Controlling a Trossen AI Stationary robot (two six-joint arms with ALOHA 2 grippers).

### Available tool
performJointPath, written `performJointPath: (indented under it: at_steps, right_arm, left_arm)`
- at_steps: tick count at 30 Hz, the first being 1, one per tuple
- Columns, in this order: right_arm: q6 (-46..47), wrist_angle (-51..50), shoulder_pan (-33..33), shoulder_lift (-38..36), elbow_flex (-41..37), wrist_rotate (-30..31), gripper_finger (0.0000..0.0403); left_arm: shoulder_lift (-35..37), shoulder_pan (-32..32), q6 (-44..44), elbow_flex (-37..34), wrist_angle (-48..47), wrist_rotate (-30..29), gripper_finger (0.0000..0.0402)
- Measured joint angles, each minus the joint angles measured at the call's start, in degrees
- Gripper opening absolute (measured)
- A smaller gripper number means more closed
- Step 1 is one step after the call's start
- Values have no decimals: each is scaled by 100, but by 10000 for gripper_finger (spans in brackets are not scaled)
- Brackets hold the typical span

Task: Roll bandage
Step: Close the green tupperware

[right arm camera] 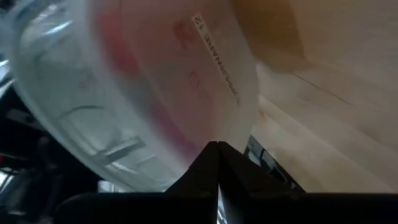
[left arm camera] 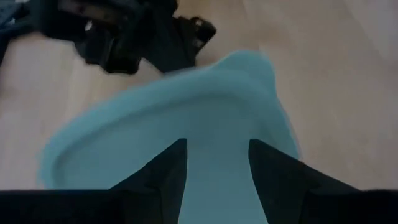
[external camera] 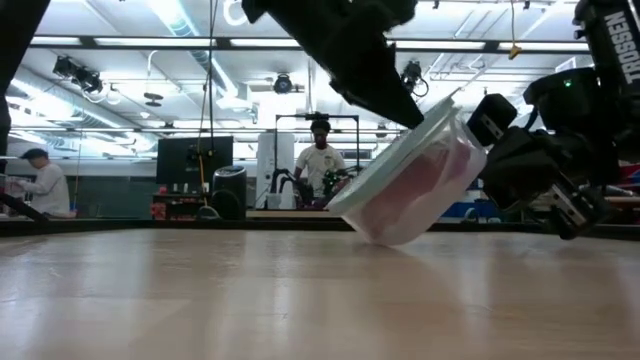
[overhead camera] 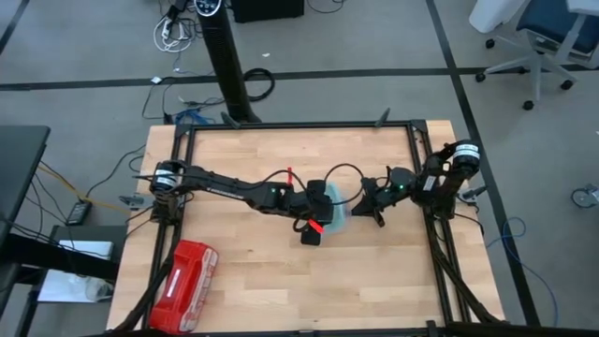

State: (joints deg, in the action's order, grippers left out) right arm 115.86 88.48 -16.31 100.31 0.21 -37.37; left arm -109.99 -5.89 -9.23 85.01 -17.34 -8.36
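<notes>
Tilted container point(external camera: 415, 180) between both tools, table-centre

Mid counter: a tilted clear container point(external camera: 415, 180) with a light blue lid point(overhead camera: 339, 213) stands wedged between the left end effector point(overhead camera: 323, 217) and right end effector point(overhead camera: 372, 201).
Near left corner: red case point(overhead camera: 184, 285) blocks.
Free room: far and near-right counter point(overhead camera: 374, 290).

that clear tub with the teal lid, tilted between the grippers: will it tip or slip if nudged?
Likely tippy: the clear tub is tilted, resting on one lower edge. Probably light: only something soft and pink shows inside. The smooth plastic may slip; the shut right gripper is at its side, and the open left gripper is at the teal lid.
</notes>
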Motion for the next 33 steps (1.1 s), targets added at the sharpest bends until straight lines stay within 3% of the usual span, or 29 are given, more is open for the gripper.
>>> performJointPath:
  at_steps: [5,14,21,33]
  right_arm:
    - [118,25,-249,-78,0,-344,8]
    - [111,42,-1082,-168,71,-321,8]
    - [53,-106,-1291,-168,626,-296,8]
    - [-725,-1339,-2449,-118,1281,-1216,8]
  left_arm:
    - [-129,108,-168,0,154,-86,177]
    - [-138,335,-197,0,140,-151,177]
    - [-127,503,-259,9,25,74,177]
    - [-130,1113,-478,16,-300,-21,177]
